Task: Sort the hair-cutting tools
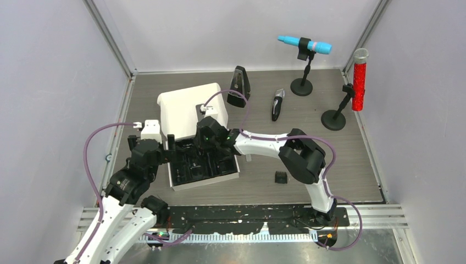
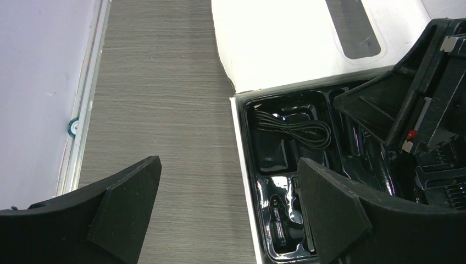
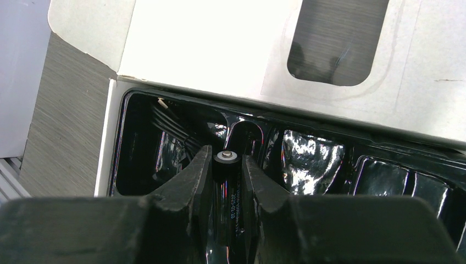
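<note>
Coiled black cable (image 2: 297,129) lies in the tray's (image 2: 240,165) far-left pocket, whose rim the wide-spread left gripper (image 2: 228,187) straddles beside bare table (image 2: 165,110). Right gripper (image 3: 226,158) pinches the short black cylinder (image 3: 227,192) over the neighbouring pocket; clipper (image 1: 277,104) and comb guard (image 1: 281,177) lie on open table farther right.

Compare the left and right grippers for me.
The left gripper is wide open and empty; the right gripper is shut on a short black cylinder. The left straddles the black tray's left edge; the right hangs over its compartments. Both have black fingers.
</note>
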`<state>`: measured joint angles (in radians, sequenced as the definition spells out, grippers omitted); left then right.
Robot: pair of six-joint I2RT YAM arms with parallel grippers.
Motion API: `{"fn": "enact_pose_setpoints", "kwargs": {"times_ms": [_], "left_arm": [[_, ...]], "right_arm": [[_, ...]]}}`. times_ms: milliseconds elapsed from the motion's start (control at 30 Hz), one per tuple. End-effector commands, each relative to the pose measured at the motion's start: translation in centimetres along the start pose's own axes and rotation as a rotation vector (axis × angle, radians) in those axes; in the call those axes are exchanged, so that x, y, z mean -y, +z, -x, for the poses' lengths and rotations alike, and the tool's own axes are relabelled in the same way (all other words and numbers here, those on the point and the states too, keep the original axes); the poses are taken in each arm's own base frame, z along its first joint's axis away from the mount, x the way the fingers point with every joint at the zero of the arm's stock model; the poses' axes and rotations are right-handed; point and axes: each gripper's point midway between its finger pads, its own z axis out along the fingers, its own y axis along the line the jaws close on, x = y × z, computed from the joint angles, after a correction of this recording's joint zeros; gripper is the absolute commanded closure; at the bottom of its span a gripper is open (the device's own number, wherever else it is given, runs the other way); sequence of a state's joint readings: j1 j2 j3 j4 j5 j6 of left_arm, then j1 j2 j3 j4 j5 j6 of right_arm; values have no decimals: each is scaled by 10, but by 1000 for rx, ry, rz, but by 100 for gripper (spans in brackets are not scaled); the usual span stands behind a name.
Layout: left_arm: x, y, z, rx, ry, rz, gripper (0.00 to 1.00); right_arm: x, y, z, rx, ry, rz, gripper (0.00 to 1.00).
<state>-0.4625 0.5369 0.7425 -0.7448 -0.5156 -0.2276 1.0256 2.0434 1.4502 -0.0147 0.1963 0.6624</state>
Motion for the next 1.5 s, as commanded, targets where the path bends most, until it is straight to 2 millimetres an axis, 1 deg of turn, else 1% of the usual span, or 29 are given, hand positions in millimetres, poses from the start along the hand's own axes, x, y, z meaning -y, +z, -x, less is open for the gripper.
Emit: {"fn": "enact_pose_setpoints", "kwargs": {"times_ms": [0,100,167,400,500,567,667,833,1000,1100,1267,1467], "left_arm": [[-1,1,9,28,-12,8,0],[0,1,9,25,-10,4,0],[1,2,9,24,-9,-1,0],[3,3,8,18,-6,-4,1],[2,3,7,16,-5,-4,0],[2,2,8,20,-7,-3,1],[2,2,8,22,-8,-4,0],[1,1,9,25,-10,-3,0],[1,1,9,27,-9,-1,0],[1,0,9,28,-10,-2,0],[1,1,8,26,-8,-1,0],[1,1,8,25,-8,-4,0]], "right_arm": [[-23,-1,24,68,41,46,73],[-22,-2,25,70,40,42,63],[-21,-3,25,69,37,35,61],[-24,-9,30,79,16,46,59],[-27,-19,37,88,0,52,59],[-25,-27,38,76,-31,43,60],[-24,-35,37,62,-57,40,64],[-29,-45,25,21,-61,71,71],[-32,-46,10,-18,-64,90,75],[-31,-44,2,-44,-59,94,77],[-24,-37,-12,-82,-51,77,79],[-20,-26,-22,-103,-49,60,80]]}}
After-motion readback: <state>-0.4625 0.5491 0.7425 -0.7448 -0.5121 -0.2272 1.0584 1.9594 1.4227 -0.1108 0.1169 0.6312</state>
